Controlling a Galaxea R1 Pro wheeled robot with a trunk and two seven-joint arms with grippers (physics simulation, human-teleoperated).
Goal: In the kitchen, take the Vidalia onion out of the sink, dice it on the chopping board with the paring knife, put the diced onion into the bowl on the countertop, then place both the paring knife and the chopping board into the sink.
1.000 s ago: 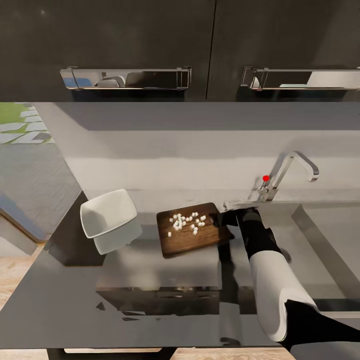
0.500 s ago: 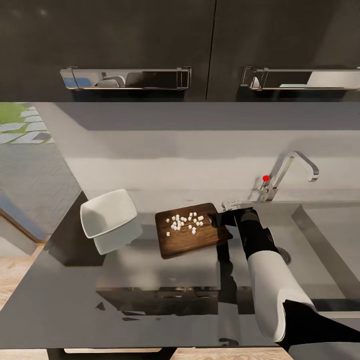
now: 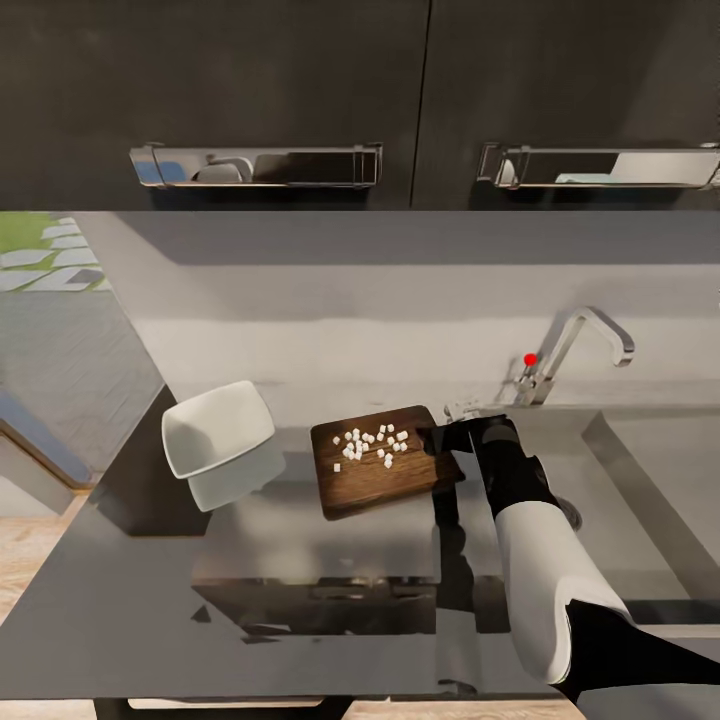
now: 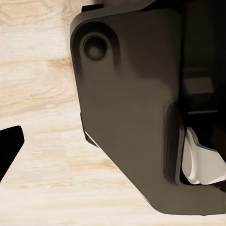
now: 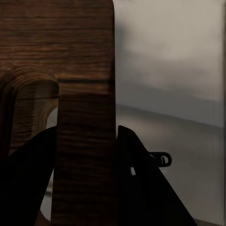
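Note:
The dark wooden chopping board (image 3: 375, 482) lies on the grey countertop (image 3: 300, 545), with diced onion (image 3: 372, 447) in small white cubes scattered on its far half. My right gripper (image 3: 440, 440) is shut on the board's right edge. In the right wrist view the board's edge (image 5: 80, 70) runs between the two dark fingers (image 5: 141, 188) of the right gripper (image 5: 82, 141). The white bowl (image 3: 217, 428) sits left of the board, tilted. The sink (image 3: 650, 470) lies to the right. The paring knife is out of view. One tip of the left gripper's fingers (image 4: 9, 146) shows over the wood floor.
The chrome tap (image 3: 575, 345) with its red dot stands behind the sink. Dark wall cabinets with chrome handles (image 3: 255, 165) hang above. The countertop's left end (image 3: 130, 470) drops to the floor. A dark part of the robot's body (image 4: 132, 108) shows in the left wrist view.
The board and my right gripper have shifted slightly left, and the onion cubes with them. The head camera has tilted a little, so the cabinets sit lower in view.

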